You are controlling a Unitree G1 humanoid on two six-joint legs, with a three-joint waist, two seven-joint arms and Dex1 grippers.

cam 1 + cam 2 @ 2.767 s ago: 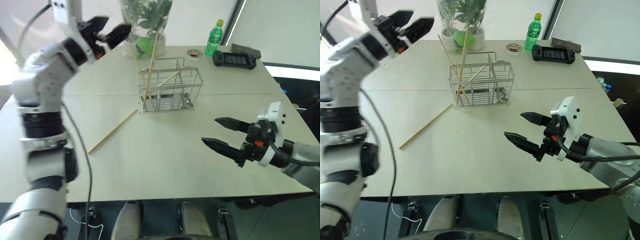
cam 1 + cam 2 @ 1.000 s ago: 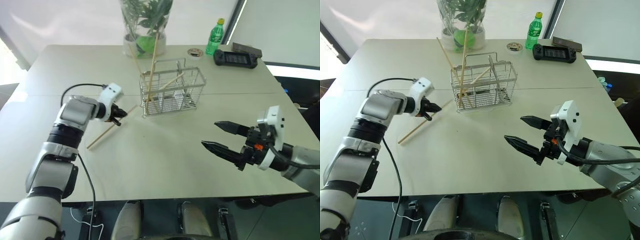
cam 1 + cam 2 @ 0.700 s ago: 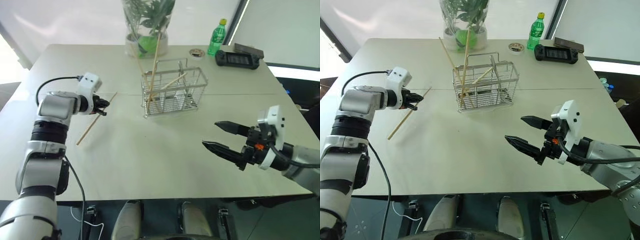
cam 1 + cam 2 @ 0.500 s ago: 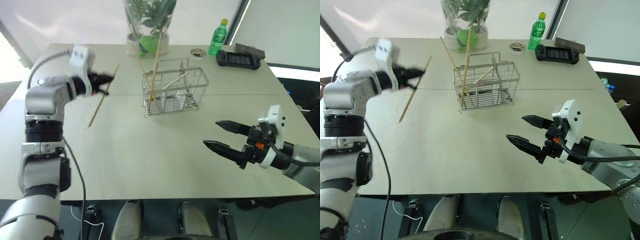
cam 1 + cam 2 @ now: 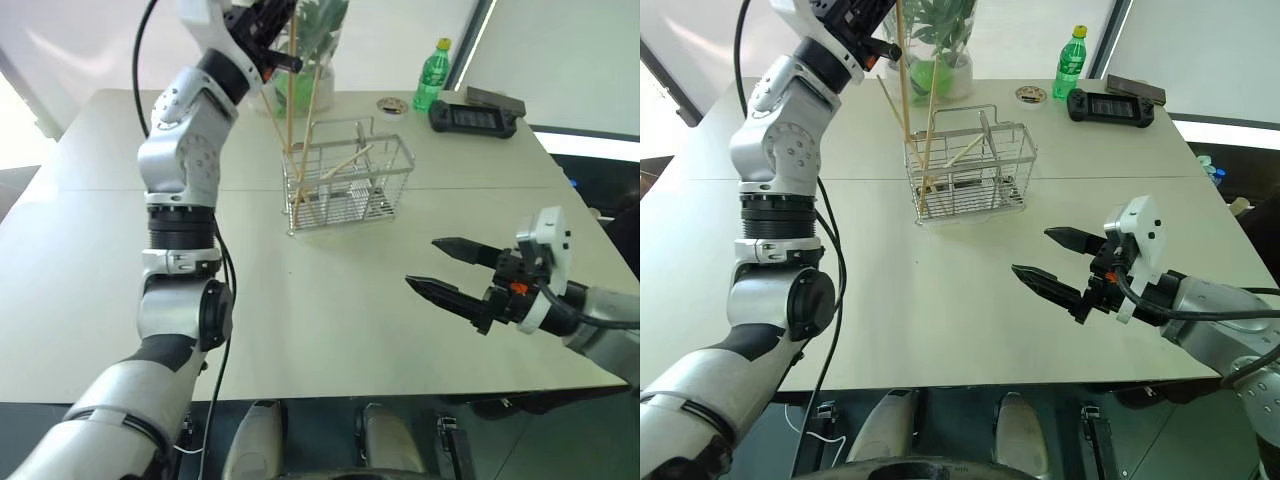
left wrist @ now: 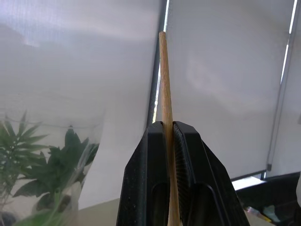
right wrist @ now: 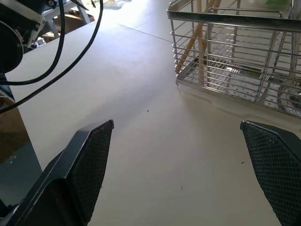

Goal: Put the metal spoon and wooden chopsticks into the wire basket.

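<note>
L gripper [image 5: 272, 22] raised high at table's far side, clamped tight on one wooden chopstick [image 5: 291, 95]. Stick hanging near-vertical from the jaws, long axis upright, lower tip down by the wire basket [image 5: 347, 187], at its L end. Can't tell if tip is inside the rim or just outside it. Wrist view: stick pinched dead centre between the fingers [image 6: 146, 179], top end poking well past them.

R gripper [image 5: 1058, 268] parked low over near-right of table [image 5: 330, 310], jaws spread wide, nothing in them, well apart from basket. L arm clearly the nearer one, and the one doing the job.

Other chopsticks [image 5: 930, 120] already standing in basket, leaning out over the rim. Something shiny on basket floor in R wrist view, likely the metal spoon [image 7: 287, 96], not sure.

Key relation: basket straight below held stick. Probably just needs tip lined up over the L compartment, then lower and let go. Risk: tip catching a wire, or stick tipping out, being longer than basket is wide.
</note>
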